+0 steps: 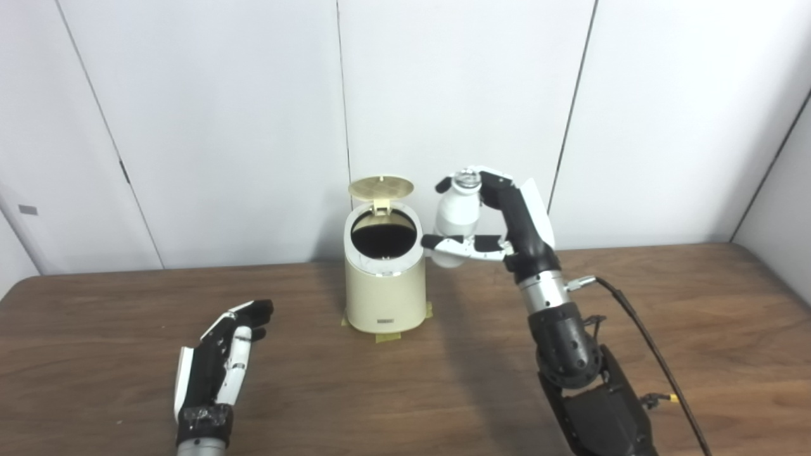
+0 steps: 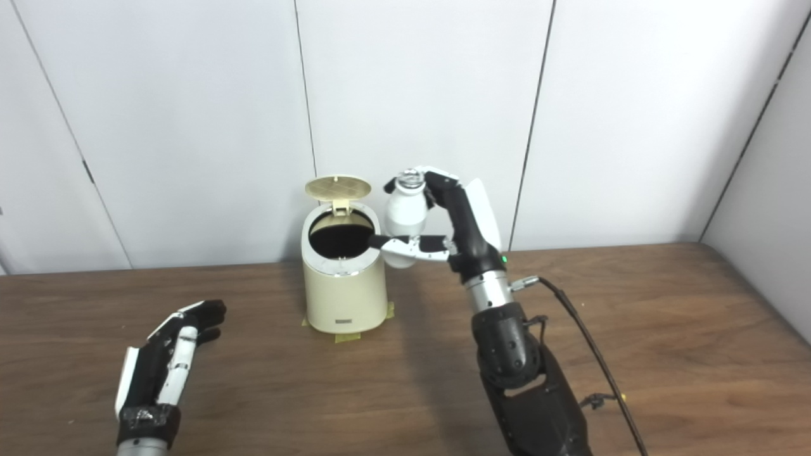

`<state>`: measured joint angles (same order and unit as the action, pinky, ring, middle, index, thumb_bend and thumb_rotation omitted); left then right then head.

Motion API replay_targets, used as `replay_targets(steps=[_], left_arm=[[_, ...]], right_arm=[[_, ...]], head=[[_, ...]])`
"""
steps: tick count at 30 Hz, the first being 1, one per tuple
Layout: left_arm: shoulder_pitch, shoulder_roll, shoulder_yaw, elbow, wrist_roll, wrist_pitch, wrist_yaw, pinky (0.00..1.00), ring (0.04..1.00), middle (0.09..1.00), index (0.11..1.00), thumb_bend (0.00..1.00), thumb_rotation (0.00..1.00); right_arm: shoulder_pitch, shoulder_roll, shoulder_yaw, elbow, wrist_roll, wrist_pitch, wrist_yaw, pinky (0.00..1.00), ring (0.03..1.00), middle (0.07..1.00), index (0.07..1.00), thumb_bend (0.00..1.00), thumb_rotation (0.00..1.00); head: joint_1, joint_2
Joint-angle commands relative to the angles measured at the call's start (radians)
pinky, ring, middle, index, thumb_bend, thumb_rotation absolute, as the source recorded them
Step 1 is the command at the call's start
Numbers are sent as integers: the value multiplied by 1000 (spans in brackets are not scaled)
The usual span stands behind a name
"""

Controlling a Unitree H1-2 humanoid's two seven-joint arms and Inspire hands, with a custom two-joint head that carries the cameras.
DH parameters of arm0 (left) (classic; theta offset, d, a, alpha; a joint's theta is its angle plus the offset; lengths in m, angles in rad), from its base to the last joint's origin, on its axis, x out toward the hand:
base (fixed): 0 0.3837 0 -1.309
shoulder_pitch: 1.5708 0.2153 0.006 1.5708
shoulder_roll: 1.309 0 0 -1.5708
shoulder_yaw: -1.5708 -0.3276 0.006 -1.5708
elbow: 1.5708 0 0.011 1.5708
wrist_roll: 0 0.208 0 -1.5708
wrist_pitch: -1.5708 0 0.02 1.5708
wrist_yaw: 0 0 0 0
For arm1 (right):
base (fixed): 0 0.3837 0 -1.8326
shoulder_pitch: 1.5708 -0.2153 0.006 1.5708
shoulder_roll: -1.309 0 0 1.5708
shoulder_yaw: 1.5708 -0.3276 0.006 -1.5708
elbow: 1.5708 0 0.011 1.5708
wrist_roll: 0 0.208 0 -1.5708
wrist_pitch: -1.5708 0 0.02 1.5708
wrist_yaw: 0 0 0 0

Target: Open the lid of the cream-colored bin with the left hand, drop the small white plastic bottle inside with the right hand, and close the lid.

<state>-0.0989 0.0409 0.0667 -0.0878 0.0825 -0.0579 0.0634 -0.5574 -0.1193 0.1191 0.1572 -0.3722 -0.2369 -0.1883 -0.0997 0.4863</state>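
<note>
- Nearest to me, my left hand [image 1: 218,361] is resting low over the wooden table [image 1: 697,329], fingers curled together and holding nothing, well apart from the bin.
- My right arm is reaching up from the lower right, a black cable [image 1: 652,354] trailing from its wrist.
- My right hand [image 1: 500,221] is clamping the small white plastic bottle [image 1: 457,215] upright, fingers behind its neck and thumb across its lower body.
- I am holding the bottle in the air just beside the right rim of the cream-colored bin [image 1: 385,291], not yet over the opening.
- The bin's lid [image 1: 381,187] is standing open at the back, showing the dark inside.
- Yellow tape [image 1: 388,337] is showing at the bin's base.
</note>
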Motion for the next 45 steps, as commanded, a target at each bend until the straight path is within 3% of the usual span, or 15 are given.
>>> replay_targets(steps=[1,7,10,14,18,25,33,45], left_arm=[[-42,-1,-7,-26,8,-35,4,762,781,750,717,153,748],[-42,-3,-15,-30,5,-36,4,758,781,754,723,145,769],[-41,-5,-19,-36,7,-30,5,759,785,758,725,152,775],[-39,-9,-21,-41,3,-27,5,749,781,754,723,143,751],[-36,-9,-25,-43,8,-36,6,742,778,753,723,140,744],[-26,-15,-31,-66,24,-22,12,745,779,753,722,138,758],[-17,-27,-34,-77,29,-19,18,741,774,752,723,139,754],[-1,-29,-34,-95,35,-13,11,750,777,752,725,158,750]], right_arm=[[-63,13,5,-21,2,-76,-6,304,374,490,554,508,0],[-89,37,24,38,25,-197,5,312,383,498,545,509,0],[-112,24,65,63,26,-232,-9,300,385,512,524,511,0],[-148,-8,144,97,28,-233,-72,244,438,482,494,518,0],[-183,-28,213,137,66,-233,-128,351,420,498,496,517,0],[-237,-52,306,202,78,-233,-231,338,403,510,494,516,0],[-324,-101,442,284,0,-233,-408,348,409,503,499,517,0],[-391,-148,587,365,-131,-233,-622,345,414,501,497,517,0]], head=[[3,0],[15,-1],[22,-1],[27,-1],[41,0],[58,3],[70,8],[79,19]])
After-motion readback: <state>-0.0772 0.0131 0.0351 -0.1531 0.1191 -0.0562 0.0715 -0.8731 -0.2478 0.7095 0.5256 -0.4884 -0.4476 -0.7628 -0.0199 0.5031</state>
